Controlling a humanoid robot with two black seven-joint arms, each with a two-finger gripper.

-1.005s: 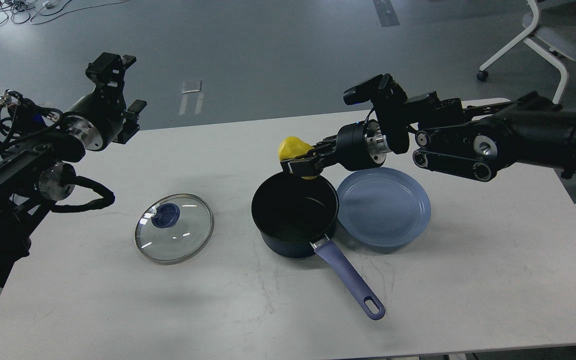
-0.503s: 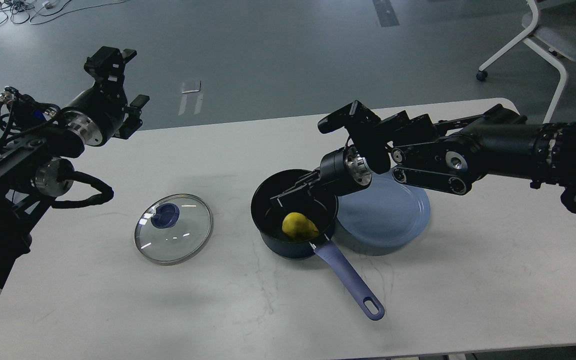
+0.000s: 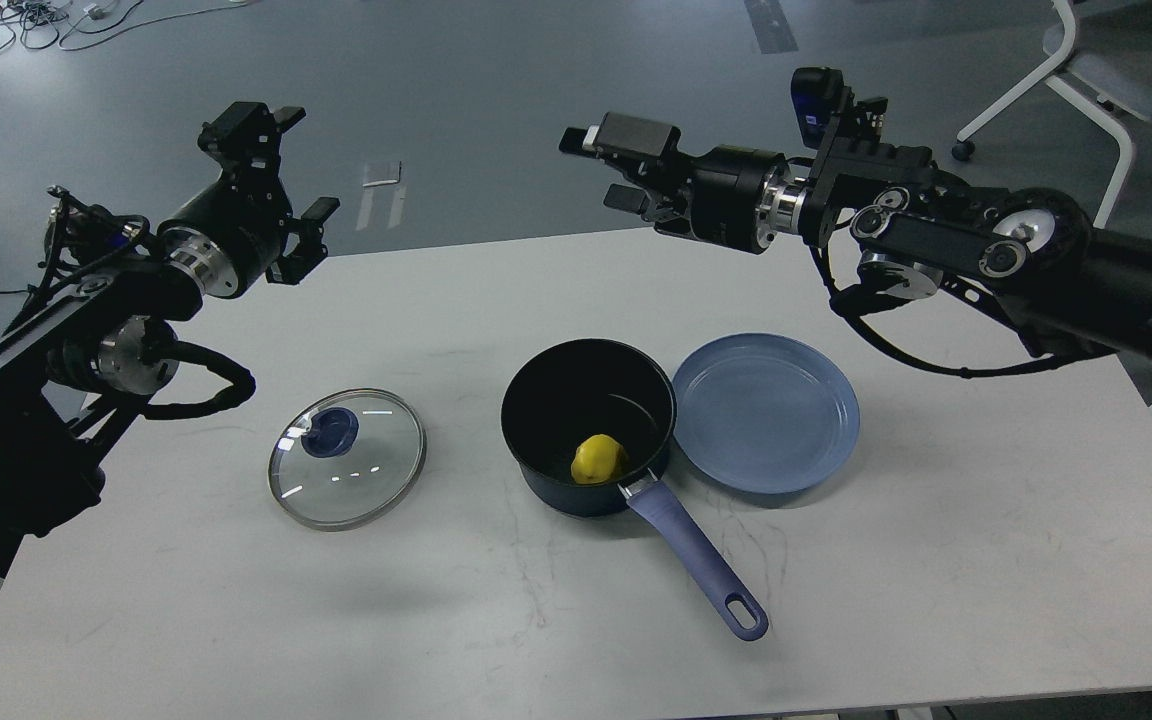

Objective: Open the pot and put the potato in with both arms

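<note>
Now our white table (image 3: pixel 936 560), faintly scuffed, carries the dark pot (image 3: pixel 588 425) with the yellow potato (image 3: pixel 599 459) lying inside it, the glass lid (image 3: pixel 347 457) flat to its left and a blue plate (image 3: pixel 766 412) touching its right side. Our left gripper (image 3: pixel 276 165) and right gripper (image 3: pixel 608 165) both hang released and empty above the far edge. Beyond stretch grey floor (image 3: pixel 496 90), cables (image 3: pixel 26 20) and a white chair (image 3: pixel 1096 70).

A yellow potato (image 3: pixel 599 459) lies in a dark blue pot (image 3: pixel 588 425) (black inside, lavender handle), beside a pale blue plate (image 3: pixel 766 412) on the white table (image 3: pixel 936 560).
</note>
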